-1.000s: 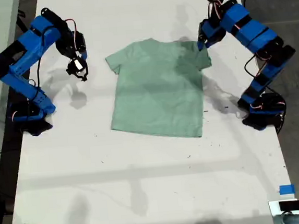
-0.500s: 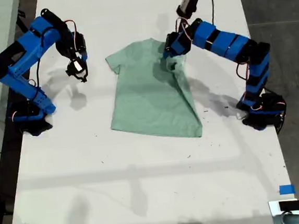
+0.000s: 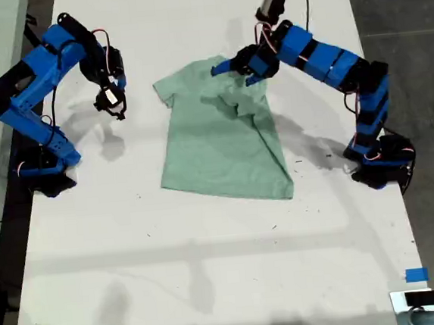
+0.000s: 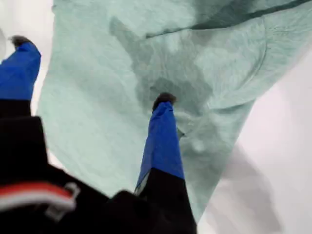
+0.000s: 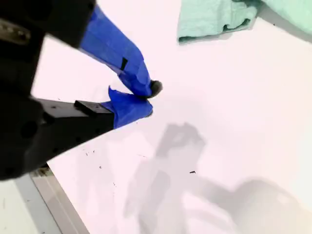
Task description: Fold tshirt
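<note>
Pale mint-green cloth, the tshirt [image 3: 222,131], lies on the white counter [image 3: 211,269] in the upper middle of the exterior view, its edge toward that view's right folded over the body into a long diagonal crease. The first gripper [image 3: 231,66] hangs over the collar area; in the first wrist view its blue fingers [image 4: 161,141] stand wide apart, one tip close over rumpled fabric, though whether it touches is hard to tell. The second gripper [image 3: 111,102] hovers above bare counter at the exterior view's upper left, well apart from the shirt's sleeve [image 5: 214,19]. Its fingers [image 5: 131,105] are closed tip to tip with nothing between them.
</note>
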You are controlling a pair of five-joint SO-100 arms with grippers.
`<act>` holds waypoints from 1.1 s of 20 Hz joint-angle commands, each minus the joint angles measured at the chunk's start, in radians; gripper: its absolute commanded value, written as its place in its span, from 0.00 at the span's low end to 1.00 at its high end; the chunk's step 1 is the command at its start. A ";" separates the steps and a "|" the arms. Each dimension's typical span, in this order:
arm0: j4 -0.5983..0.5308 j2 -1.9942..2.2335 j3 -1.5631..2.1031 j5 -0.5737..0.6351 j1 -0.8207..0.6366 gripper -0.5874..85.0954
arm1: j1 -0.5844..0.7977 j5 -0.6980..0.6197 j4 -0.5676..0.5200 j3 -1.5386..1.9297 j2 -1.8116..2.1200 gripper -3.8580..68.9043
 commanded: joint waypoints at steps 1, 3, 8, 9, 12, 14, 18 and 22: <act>-0.002 0.048 -0.006 -0.012 0.026 0.01 | -0.011 -0.028 0.149 0.015 0.302 0.59; -0.009 0.043 -0.012 -0.011 0.029 0.01 | -0.020 -0.023 0.172 0.172 0.457 0.57; -0.014 -0.021 -0.087 0.011 0.043 0.12 | -0.089 0.046 0.100 0.518 0.689 0.54; -0.012 -0.049 -0.126 0.026 0.051 0.16 | -0.101 0.055 0.087 0.551 0.712 0.53; 0.015 -0.146 -0.270 0.043 0.061 0.28 | -0.124 0.074 0.063 0.609 0.746 0.53; 0.063 -0.216 -0.394 0.057 0.061 0.33 | -0.133 0.086 0.058 0.641 0.758 0.53; 0.104 -0.314 -0.554 0.072 0.060 0.35 | -0.141 0.094 0.055 0.664 0.801 0.52; 0.109 -0.417 -0.644 0.077 0.060 0.35 | -0.144 0.100 0.057 0.687 0.825 0.52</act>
